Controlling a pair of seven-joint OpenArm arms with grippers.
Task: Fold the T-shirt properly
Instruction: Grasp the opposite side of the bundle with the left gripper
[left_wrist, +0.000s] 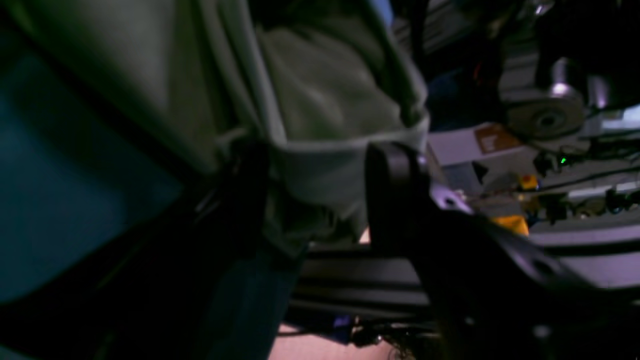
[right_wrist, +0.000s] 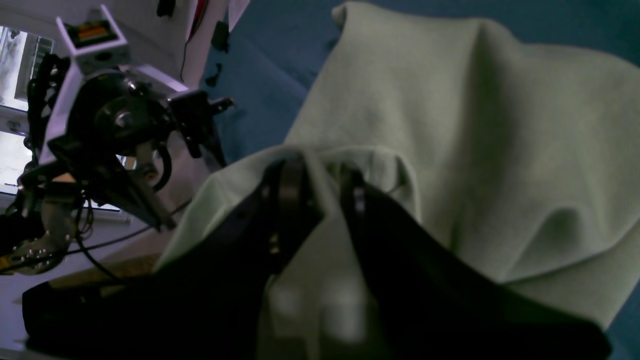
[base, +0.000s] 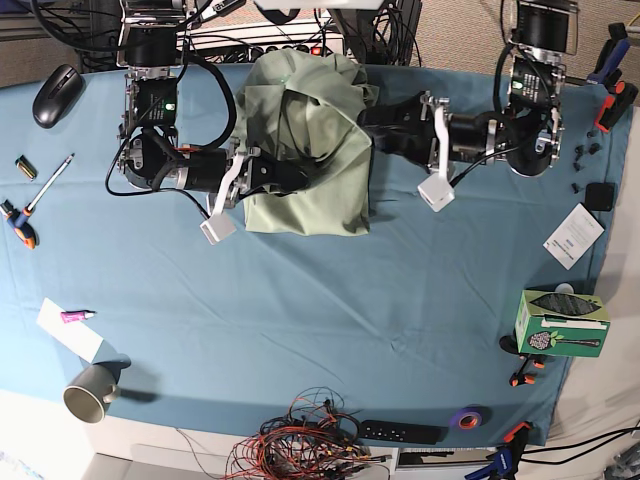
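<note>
Blue cloth (base: 300, 320) covers the table. On its far side lies the bunched-up green T-shirt (base: 310, 150). The right gripper (right_wrist: 317, 185) pinches its edge. The left gripper (left_wrist: 315, 195) looks partly open around a hem, though it's blurry.

T-shirt (base: 305, 150) soft matt knit cloth; table cloth (base: 300, 320) matt fabric; mug (base: 88, 395) glossy.

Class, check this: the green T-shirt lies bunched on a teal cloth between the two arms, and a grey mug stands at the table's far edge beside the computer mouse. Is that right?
Not quite. The T-shirt does lie bunched on the teal cloth between the arms, but the base view shows the mug at the near left corner, far from the computer mouse.
</note>
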